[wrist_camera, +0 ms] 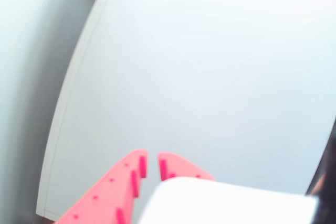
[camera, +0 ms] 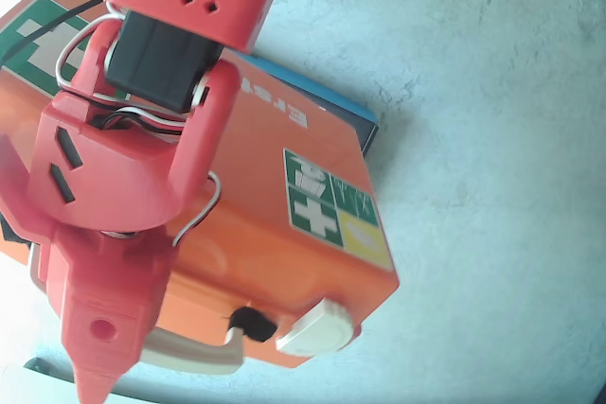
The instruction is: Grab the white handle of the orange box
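Tabletop [camera: 492,92] right of orange box [camera: 275,196] lies open — (overhead view).

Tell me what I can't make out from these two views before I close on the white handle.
- Overhead view: the arm covers the gripper and the left part of the white handle; the fingers' gap is hidden.
- Orange box: its top-left end is cut by the frame edge and the arm.
- Wrist view: blurred and washed out; the fingertips look nearly together, beside a white shape, contact unclear.

Overhead view looks down close; wrist view faces past claw [wrist_camera: 152,165] onto table [wrist_camera: 210,77].
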Controlling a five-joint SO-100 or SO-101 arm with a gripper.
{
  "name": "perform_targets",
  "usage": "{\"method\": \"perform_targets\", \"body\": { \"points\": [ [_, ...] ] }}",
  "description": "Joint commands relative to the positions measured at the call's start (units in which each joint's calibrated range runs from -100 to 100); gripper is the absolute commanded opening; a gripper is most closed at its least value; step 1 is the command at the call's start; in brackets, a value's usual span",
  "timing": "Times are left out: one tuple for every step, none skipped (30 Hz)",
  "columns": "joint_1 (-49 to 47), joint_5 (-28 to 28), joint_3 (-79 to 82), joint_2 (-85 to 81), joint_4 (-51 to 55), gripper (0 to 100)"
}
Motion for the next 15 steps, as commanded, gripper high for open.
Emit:
{"method": "perform_targets", "body": {
  "points": [
    [1.40,0.20,48.20,-1.05,-1.67,2],
    [1.32,0.26,48.02,-1.05,-0.57,2],
    [1.48,0.26,47.93,-0.71,-0.06,2],
    [1.48,0.26,47.66,-0.46,0.45,2],
    [1.63,0.26,47.31,-0.21,0.87,2],
    [1.63,0.26,47.22,-0.12,0.87,2],
    [1.56,0.31,47.22,0.05,0.87,2],
    [1.32,0.36,47.22,0.05,0.87,2],
    [1.17,0.46,47.22,0.13,0.87,2],
    [1.09,0.52,47.13,0.13,0.87,2],
    [1.09,0.57,47.13,0.13,0.87,2],
    [1.01,0.62,47.13,0.13,0.87,2],
    [1.01,0.62,47.13,0.13,0.87,2],
    [0.94,0.62,47.13,0.13,0.87,2],
    [0.94,0.62,47.13,0.13,0.87,2]
  ]
}}
